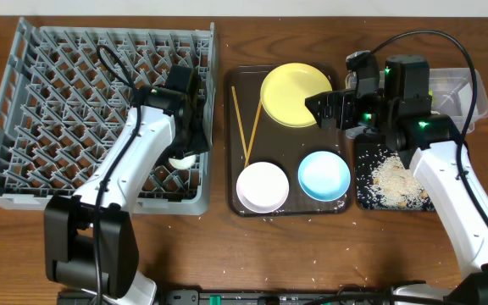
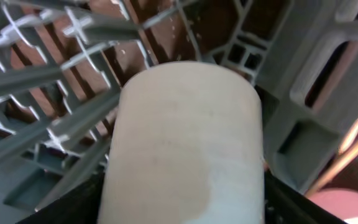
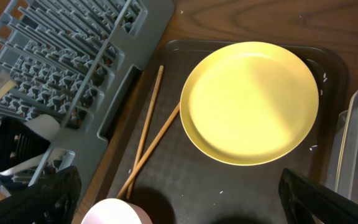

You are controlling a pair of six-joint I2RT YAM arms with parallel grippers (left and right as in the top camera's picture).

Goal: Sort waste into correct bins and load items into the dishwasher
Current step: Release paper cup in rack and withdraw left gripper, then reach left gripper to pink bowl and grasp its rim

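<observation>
Overhead, the grey dish rack point(image 1: 49, 110) fills the left of the table. The left arm reaches across it to its near right corner. There the left gripper point(image 1: 185, 151) is closed on the small white cup point(image 1: 182, 161), which sits inside the rack's wall. From the left wrist view the cup point(image 2: 185, 143) takes up most of the picture. A dark finger point(image 2: 73, 205) presses at either side of it and the rack's pegs stand just behind. I cannot tell whether the cup's base touches the rack floor.

The dark brown tray point(image 1: 337, 203) lies beside the rack, in the middle of the table. On it the yellow plate point(image 1: 291, 93) sits at the far end. The wooden chopsticks point(image 1: 244, 127) lie along the left side, their near ends close together. The white bowl point(image 1: 263, 186) and the light blue bowl point(image 1: 324, 175) stand side by side at the near end.

The right gripper point(image 1: 322, 108) hangs over the plate's right edge. Through the right wrist view its fingers point(image 3: 48, 199) are spread wide and hold nothing. The plate point(image 3: 250, 102) and chopsticks point(image 3: 148, 137) lie below them.

Right of the brown tray is the black tray point(image 1: 367, 191), with a heap of beige crumbs point(image 1: 392, 176) lying in it. The clear tub point(image 1: 464, 97) stands just beyond it, partly hidden by the right arm.
</observation>
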